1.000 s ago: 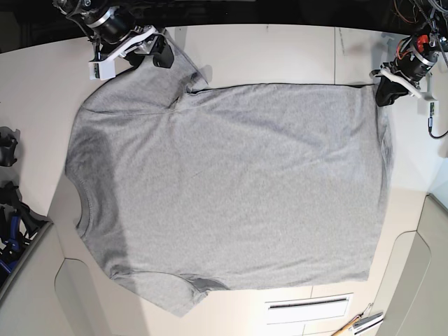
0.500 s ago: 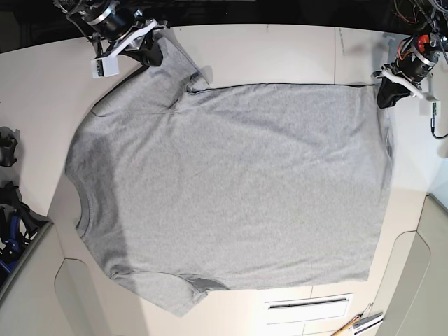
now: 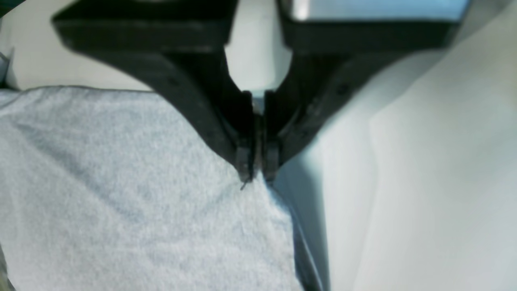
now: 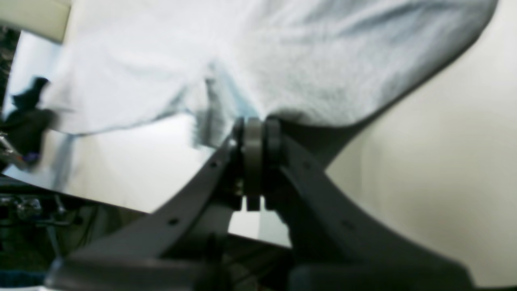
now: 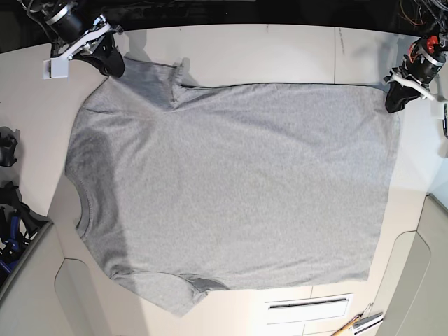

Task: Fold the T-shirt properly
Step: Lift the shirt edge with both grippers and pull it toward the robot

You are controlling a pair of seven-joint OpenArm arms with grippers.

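A large heather-grey short-sleeved cotton T-shirt [image 5: 231, 189] is seen spread plain side up across the pale off-white table [image 5: 280, 52], its crew neck turned toward 9 o'clock and its hem toward 3 o'clock in the base view. The upper hem corner, at about 2 o'clock, is pinched between the closed jaws of the left gripper [image 5: 394, 103]; in the left wrist view the black tips [image 3: 255, 171] are shown meeting on the very edge of the cloth. The far sleeve, at about 10 o'clock, is clamped by the right gripper [image 5: 114, 68], whose jaws are pressed together on a bunched fold of fabric [image 4: 253, 139] in the right wrist view. The far edge appears to be drawn taut between the two holds, presumably so that the garment can be flattened and squared before any fold is made. No fold is yet visible. The near sleeve [image 5: 178, 294], at 7 o'clock, is left lying slightly rumpled.
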